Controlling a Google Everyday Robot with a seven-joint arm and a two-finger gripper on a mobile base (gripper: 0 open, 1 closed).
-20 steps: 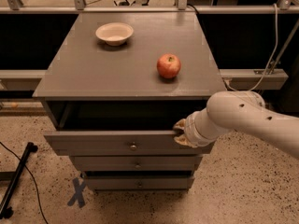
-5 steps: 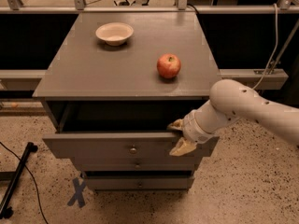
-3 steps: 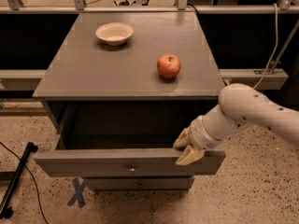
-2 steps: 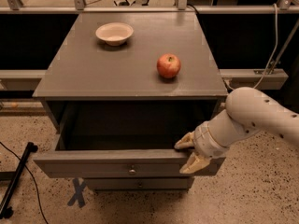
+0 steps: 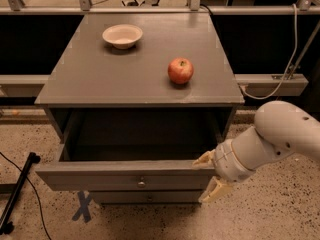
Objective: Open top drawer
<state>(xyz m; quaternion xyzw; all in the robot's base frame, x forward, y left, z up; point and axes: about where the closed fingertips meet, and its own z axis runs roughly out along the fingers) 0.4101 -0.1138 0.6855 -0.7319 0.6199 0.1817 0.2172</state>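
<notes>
Top drawer [image 5: 100,176]: pulled well out from under the cabinet [image 5: 125,79] top, front panel toward the camera, knob [image 5: 142,183] at mid-front. Earlier it showed only a narrow gap; then it came out most of the way, and since then the front has barely shifted. Judgement: opening is essentially done; the remaining travel, if any, is small.

Gripper [image 5: 209,177]: at the right end of the drawer front, having come outward with it. Fingers spread apart: upper tip at the front's top edge near the corner, lower one hanging off below the corner. This reads as released rather than clamped, but contact at the upper tip cannot be ruled out.

Drawer contents: the interior is dark, and nothing is visible in the part that shows. The near strip behind the front panel is hidden.

Lower drawer [image 5: 150,197]: only a strip shows under the top one, and it looks closed.

On the cabinet top: bowl [image 5: 122,35] at back left, looks empty. Apple [image 5: 180,70] sits right of centre, well apart from the bowl, on the bare surface. Neither has moved during the pull.
</notes>
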